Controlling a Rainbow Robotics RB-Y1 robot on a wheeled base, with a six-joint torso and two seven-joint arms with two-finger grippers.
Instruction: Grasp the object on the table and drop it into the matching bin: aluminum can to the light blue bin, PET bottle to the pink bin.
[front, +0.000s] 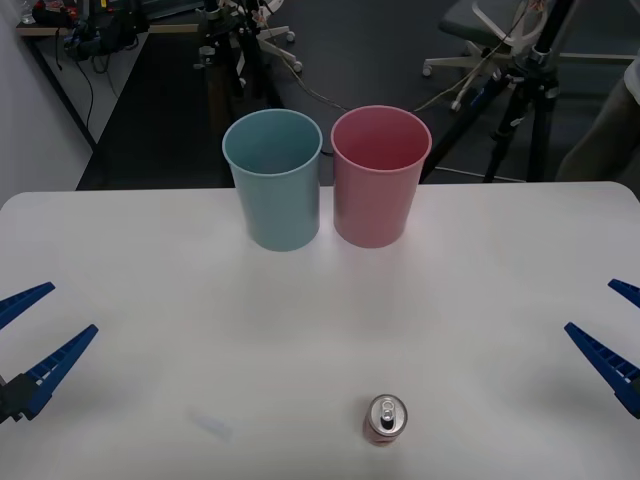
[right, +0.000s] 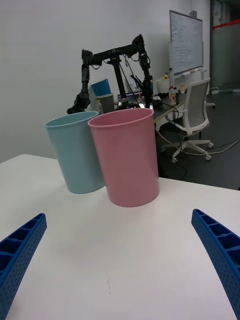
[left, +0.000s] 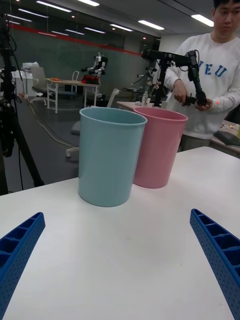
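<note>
White and rounded at its corners, the bench (front: 150, 300) spans the front view, with a dark floor, tripod legs and office chairs in the room behind it. Two tall tapered bins stand upright side by side near the far edge of the bench: the light blue bin (front: 273, 178) on the robot's left and the pink bin (front: 380, 175) on its right, their walls just beside each other, possibly touching. Both bins open upward, and nothing can be seen inside either from above. The aluminum can (front: 386, 419), red with a silver top and pull tab, stands upright near the front edge of the bench, somewhat right of centre and well apart from both bins; it sits roughly in line with the pink bin. The left tool (front: 25, 340) hovers at the left edge of the front view, its blue ribbed fingers spread wide and holding nothing. The right tool (front: 615, 330) hovers at the right edge, likewise wide open and holding nothing. Neither tool touches the can or a bin. In the left wrist view the light blue bin (left: 110, 155) stands nearer than the pink bin (left: 157, 147), between the spread fingers (left: 17, 252). In the right wrist view the order reverses: the pink bin (right: 126, 155) stands in front, with the light blue bin (right: 75, 152) partly behind it.
</note>
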